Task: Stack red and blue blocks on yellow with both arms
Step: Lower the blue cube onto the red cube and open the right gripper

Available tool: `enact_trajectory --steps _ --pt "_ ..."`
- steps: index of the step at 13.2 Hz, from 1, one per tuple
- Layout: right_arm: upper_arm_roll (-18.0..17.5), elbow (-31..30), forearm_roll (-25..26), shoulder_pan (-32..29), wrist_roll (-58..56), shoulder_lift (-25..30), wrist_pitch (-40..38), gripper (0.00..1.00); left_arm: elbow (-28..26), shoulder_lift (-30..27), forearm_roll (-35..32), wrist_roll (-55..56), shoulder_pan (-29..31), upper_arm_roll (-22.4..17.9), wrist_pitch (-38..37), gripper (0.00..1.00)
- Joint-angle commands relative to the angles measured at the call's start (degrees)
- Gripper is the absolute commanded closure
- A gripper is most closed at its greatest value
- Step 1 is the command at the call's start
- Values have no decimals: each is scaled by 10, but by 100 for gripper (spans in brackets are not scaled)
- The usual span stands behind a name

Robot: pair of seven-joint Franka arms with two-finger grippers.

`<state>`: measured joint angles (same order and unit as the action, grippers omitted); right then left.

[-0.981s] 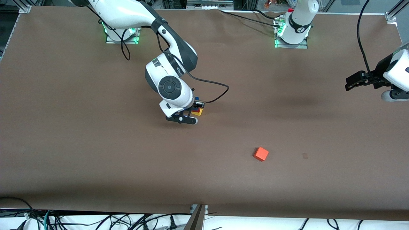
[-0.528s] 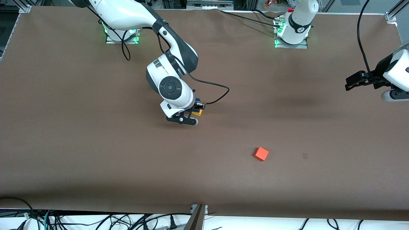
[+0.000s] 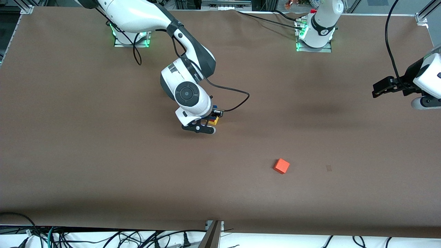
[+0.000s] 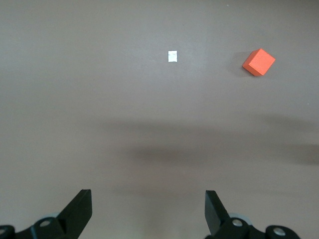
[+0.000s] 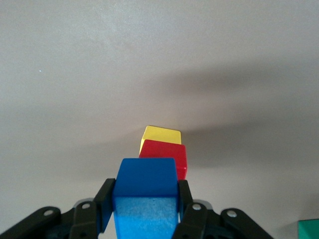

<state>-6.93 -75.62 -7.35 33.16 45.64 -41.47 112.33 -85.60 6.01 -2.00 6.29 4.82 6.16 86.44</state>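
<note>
The right arm (image 3: 151,20) is reaching from its base at the table's (image 3: 69,137) top edge down toward the middle, and the right gripper (image 3: 207,119) is sitting over a small stack of cubes there. In the right wrist view its fingers (image 5: 105,204) are clenching the blue cube (image 5: 145,196) from both sides. The red cube (image 5: 164,157) is resting on the yellow cube (image 5: 160,134), and the blue cube is showing just above the red one; whether the two are touching cannot be told. In the front view only slivers of the stack are showing beside the gripper: blue (image 3: 215,107) at the top and yellow (image 3: 214,121) at the bottom, on the table. A green cube's (image 5: 309,230) corner is peeking into the right wrist view at about 4 o'clock.

From the stack, an orange cube (image 3: 281,166) is lying alone at about 4 o'clock, nearer the front camera and well apart.

The left arm (image 3: 427,79) is waiting over the table's edge at its own end, at about 3 o'clock in the front view. The left gripper (image 4: 148,211) is hanging with its fingers (image 4: 79,211) spread wide, grasping nothing. In the left wrist view the orange cube (image 4: 258,61) is lying at about 2 o'clock, with a small white mark (image 4: 173,56) beside it on the table.
</note>
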Motion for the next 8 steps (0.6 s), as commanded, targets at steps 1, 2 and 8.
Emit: enact_trajectory --steps 1,2,8 --pt "3 5 11 4 14 -5 6 29 -4 -4 16 -14 7 2 6 0" --pt "3 5 11 4 13 -5 6 27 -4 -4 16 -15 7 2 6 0" --pt "3 6 10 -2 20 -1 5 17 -4 -4 16 -14 7 2 6 0"
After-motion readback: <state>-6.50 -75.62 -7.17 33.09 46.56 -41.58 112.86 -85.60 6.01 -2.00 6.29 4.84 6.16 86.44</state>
